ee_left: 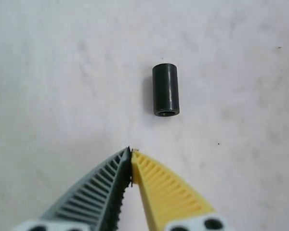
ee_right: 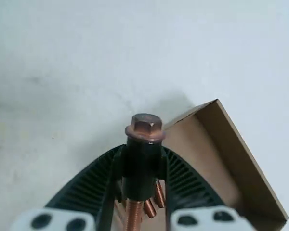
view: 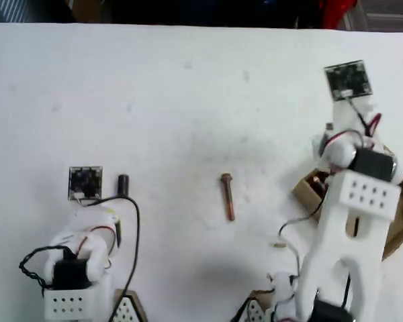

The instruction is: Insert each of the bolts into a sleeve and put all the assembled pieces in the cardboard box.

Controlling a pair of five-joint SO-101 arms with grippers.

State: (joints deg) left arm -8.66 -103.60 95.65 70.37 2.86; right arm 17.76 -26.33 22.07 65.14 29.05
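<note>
Your right end effector [ee_right: 140, 150] is clamped on a black sleeve [ee_right: 138, 168] with a copper bolt [ee_right: 144, 127] through it. The bolt's head sticks out past the fingertips and its thread shows at the sleeve's other end. It hangs over a corner of the cardboard box [ee_right: 221, 144]; more copper threaded ends [ee_right: 158, 193] show just beside the sleeve. Your left end effector [ee_left: 130, 154] is closed on nothing, tips touching, pointed at the tabletop [ee_left: 48, 72]. A second sleeve [ee_left: 165, 90] lies on its side near those tips, apart from them. A loose bolt [view: 227, 196] lies on the tabletop between your two arms.
</note>
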